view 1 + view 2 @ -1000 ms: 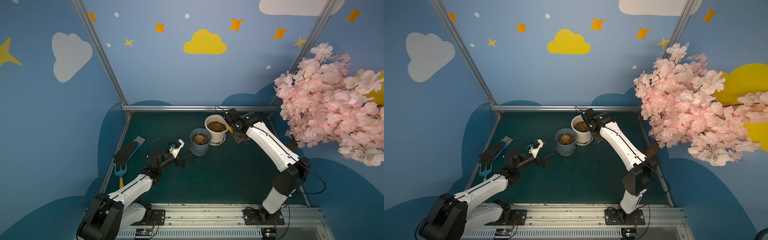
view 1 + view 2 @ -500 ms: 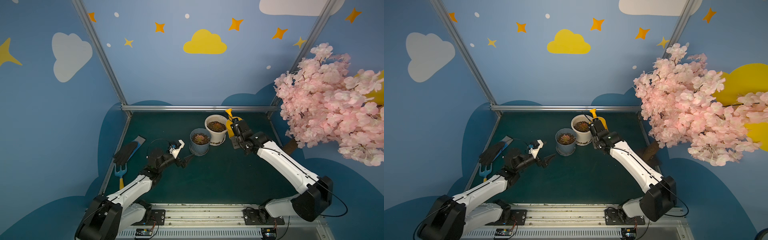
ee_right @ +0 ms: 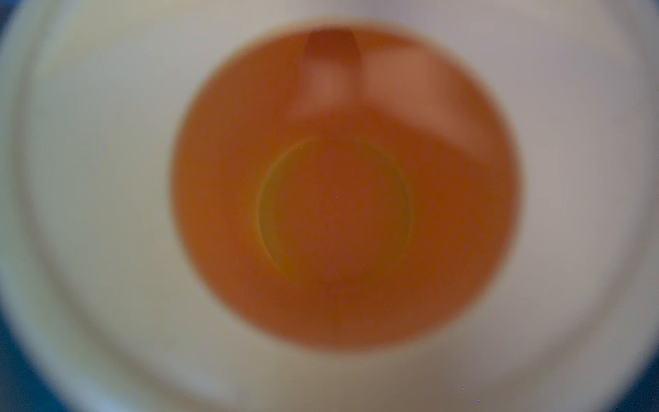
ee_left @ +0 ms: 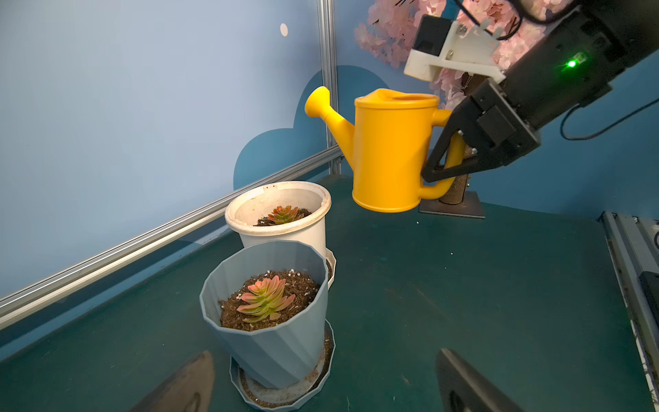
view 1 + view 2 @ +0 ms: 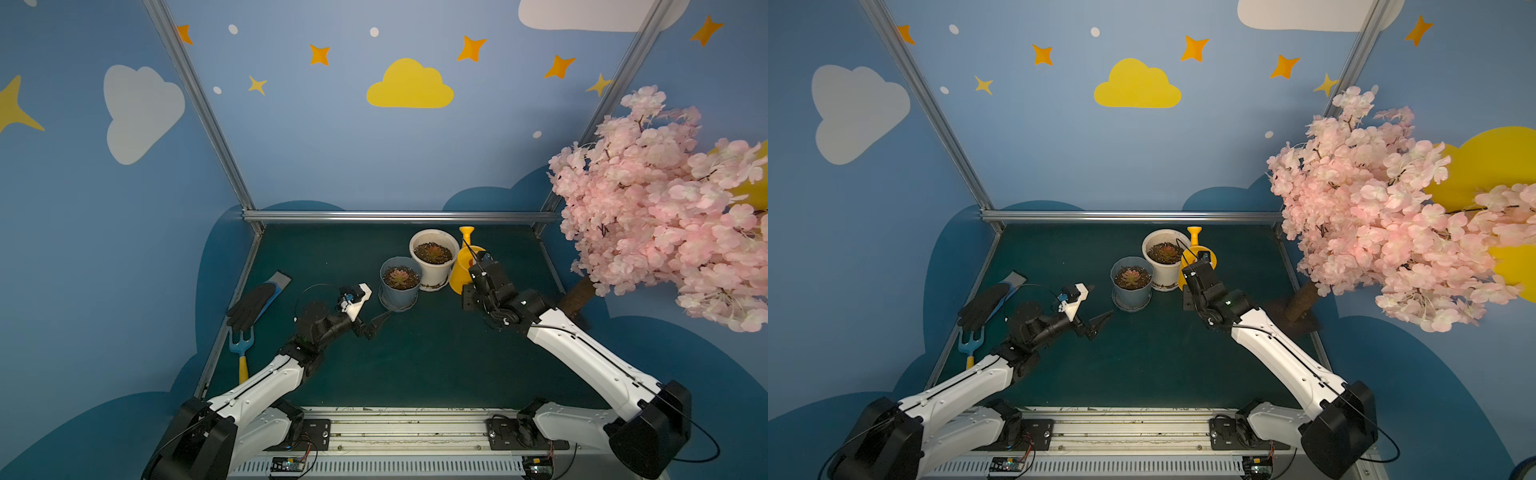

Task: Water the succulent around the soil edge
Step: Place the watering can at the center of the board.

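- Left wrist view: the jaws of the right arm [image 4: 556, 71] are clamped on the handle of the yellow watering can [image 4: 388, 149]. The can hangs upright above the surface [image 4: 463, 285], just beside the white pot [image 4: 285, 239]. Its spout [image 4: 317, 101] is not over any soil yet.
- The jaws of the left arm [image 5: 266, 382] stand wide apart and hold nothing, low and near the blue pot [image 4: 271, 342].
- One succulent [image 4: 265, 299] sits in the middle of the soil in the blue pot. A second succulent [image 4: 283, 214] sits in the white pot close behind. Which one is meant, I cannot tell.
- To do this step well, I think the spout should come low over the ring of soil between plant and pot wall. Then tip slowly and go around the rim, keeping the stream off the leaves.
- The hold is only on the thin handle, so the can may swing when tipped. A slow wrist turn seems safer.
- The right wrist view is blurred and shows a wide pale ring around an orange inside, probably that of the can.
- No brand, label or writing can be read on the can or the pots.
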`<state>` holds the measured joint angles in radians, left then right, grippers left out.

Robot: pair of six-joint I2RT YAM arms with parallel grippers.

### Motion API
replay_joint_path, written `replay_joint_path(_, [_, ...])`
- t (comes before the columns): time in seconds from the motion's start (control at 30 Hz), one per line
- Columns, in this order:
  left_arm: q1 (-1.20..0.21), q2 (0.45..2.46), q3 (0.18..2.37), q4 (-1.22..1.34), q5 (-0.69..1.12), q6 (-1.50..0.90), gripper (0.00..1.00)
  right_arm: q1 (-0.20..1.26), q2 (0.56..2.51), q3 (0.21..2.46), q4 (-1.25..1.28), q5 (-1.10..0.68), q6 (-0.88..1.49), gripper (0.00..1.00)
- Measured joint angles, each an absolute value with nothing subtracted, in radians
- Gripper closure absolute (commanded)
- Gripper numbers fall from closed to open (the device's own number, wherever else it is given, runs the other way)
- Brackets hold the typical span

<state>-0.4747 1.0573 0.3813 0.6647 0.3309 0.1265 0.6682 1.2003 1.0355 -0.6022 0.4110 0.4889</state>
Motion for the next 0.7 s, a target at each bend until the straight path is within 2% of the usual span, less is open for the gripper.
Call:
replay_joint_path(0.43, [-0.569, 0.957, 0.307, 0.622, 0.177, 0.127, 0.0, 0.941, 1.136, 0.775, -0.552, 0.585, 0.823, 1.0])
replay_joint_path(0.7, [-0.599, 0.886, 0.284, 0.582, 0.152, 0.127, 0.0, 0.998, 1.316, 0.743, -0.412, 0.574, 0.928, 1.0])
